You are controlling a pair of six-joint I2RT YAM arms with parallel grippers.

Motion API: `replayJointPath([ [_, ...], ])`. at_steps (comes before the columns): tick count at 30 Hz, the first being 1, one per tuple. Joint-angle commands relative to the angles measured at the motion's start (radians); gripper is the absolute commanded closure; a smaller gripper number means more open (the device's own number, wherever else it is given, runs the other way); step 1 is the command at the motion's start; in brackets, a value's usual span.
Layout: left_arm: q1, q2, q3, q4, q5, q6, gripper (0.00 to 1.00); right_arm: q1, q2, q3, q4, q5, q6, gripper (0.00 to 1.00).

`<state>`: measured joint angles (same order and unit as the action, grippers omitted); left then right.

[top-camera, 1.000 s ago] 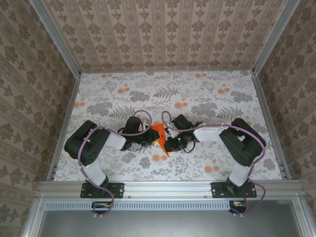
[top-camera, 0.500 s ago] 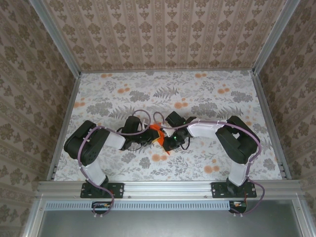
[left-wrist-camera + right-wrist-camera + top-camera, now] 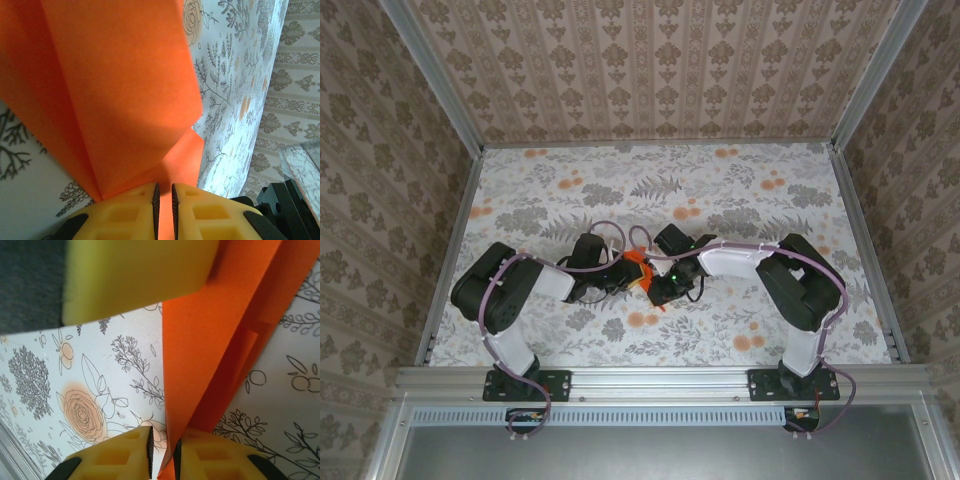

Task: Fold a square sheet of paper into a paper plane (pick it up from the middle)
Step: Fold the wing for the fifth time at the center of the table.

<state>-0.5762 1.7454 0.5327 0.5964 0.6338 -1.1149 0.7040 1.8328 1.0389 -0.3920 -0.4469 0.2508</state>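
1. Pinching the folded orange sheet of paper, the left gripper has its yellow fingers pressed almost together on the sheet's lower edge.
2. The right gripper has the sheet's edge running down into the narrow slot between its fingers, with a sliver of gap beside it; whether it clamps the sheet cannot be told.
3. Seen from above, the 2 grippers meet near the middle of the floral counter, with the creased sheet between them.
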Motion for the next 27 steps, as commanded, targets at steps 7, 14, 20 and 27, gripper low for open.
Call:
replayJointPath([
  [7,0.006,0.022,0.0,-0.058,-0.008,0.018,0.83,-0.021,-0.106,-0.112,0.083,-0.033,0.204,0.77],
  [14,0.006,0.022,-0.007,-0.055,-0.011,0.017,0.83,-0.02,-0.109,-0.147,0.124,-0.057,0.25,0.8],
  [20,0.006,0.019,-0.013,-0.051,-0.013,0.012,0.83,-0.02,-0.083,-0.148,0.126,-0.062,0.248,0.85],
  [27,0.006,0.021,-0.017,-0.053,-0.016,0.009,0.83,-0.02,-0.049,-0.164,0.123,-0.052,0.246,0.87],
])
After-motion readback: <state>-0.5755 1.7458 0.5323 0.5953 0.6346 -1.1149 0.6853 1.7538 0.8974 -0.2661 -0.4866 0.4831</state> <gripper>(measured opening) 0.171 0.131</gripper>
